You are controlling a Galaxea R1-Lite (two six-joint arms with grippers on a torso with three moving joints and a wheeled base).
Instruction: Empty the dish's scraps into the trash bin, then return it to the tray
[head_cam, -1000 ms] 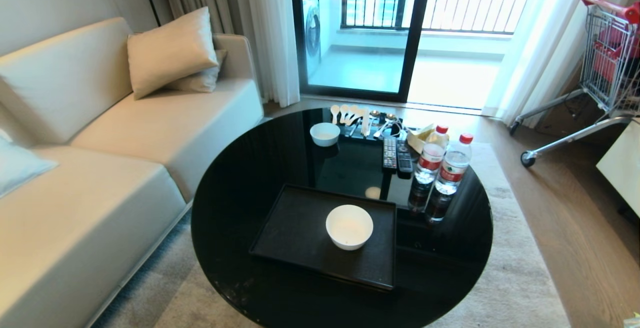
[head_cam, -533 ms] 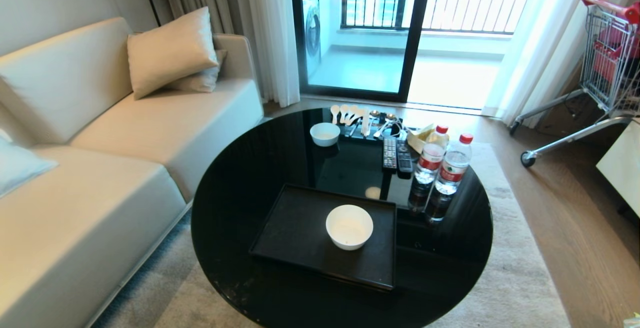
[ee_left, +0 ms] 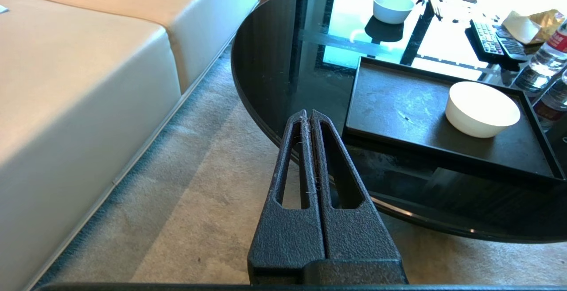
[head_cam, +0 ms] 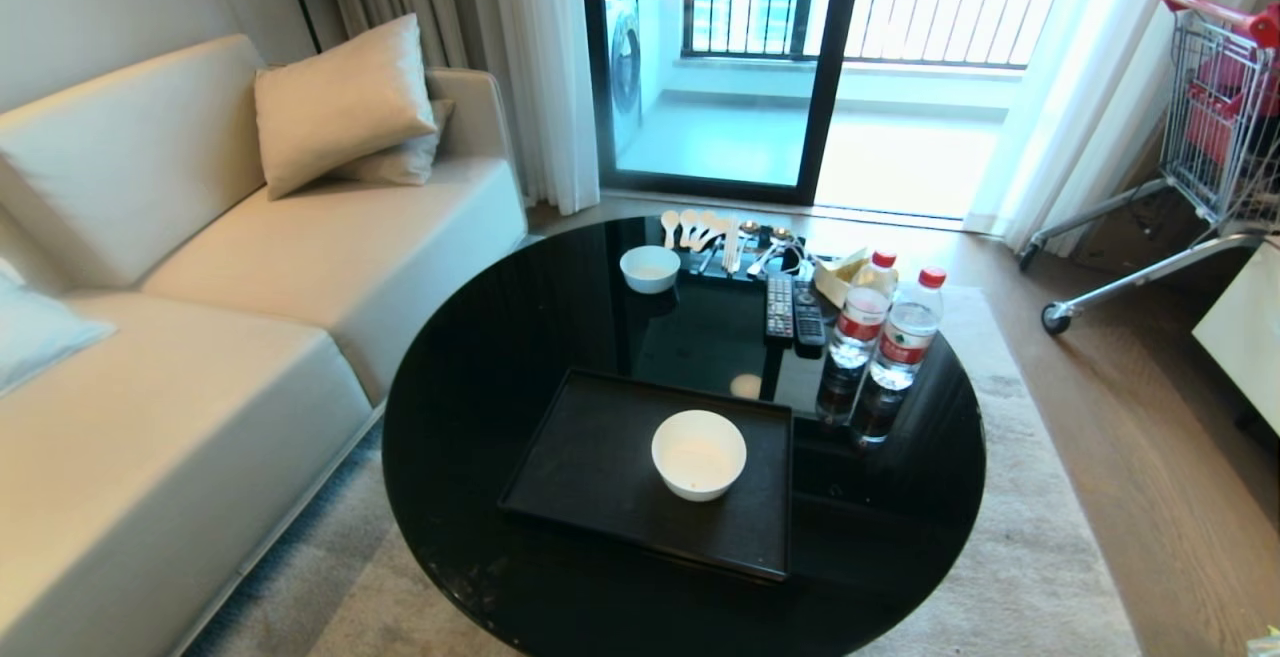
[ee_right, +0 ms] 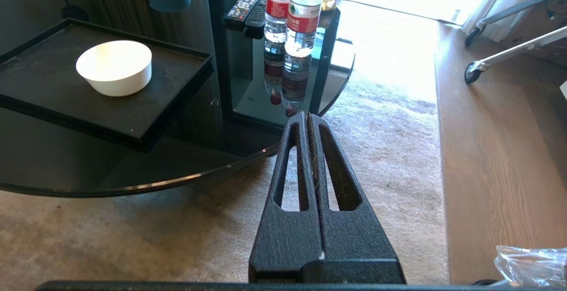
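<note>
The dish (head_cam: 698, 454), a cream-white deep bowl, stands upright on the right part of the black tray (head_cam: 590, 457) on the round black table. Its inside looks plain white, and I see no scraps in it. It also shows in the left wrist view as the dish (ee_left: 482, 109) on the tray (ee_left: 398, 100), and in the right wrist view as the dish (ee_right: 114, 67) on the tray (ee_right: 35, 78). My left gripper (ee_left: 308, 114) is shut and empty, low over the carpet by the table's near left edge. My right gripper (ee_right: 307, 116) is shut and empty by the near right edge. Neither arm shows in the head view. The trash bin just shows at the bottom right of the right wrist view.
On the glass table (head_cam: 480, 357) stand a smaller white bowl (head_cam: 650, 268), spoons (head_cam: 700, 229), two remotes (head_cam: 793, 309) and two water bottles (head_cam: 905, 327). A sofa (head_cam: 200, 337) lies to the left, a shopping cart (head_cam: 1215, 107) at the far right. The crumpled clear plastic (ee_right: 527, 260) near my right gripper is the trash bin's liner.
</note>
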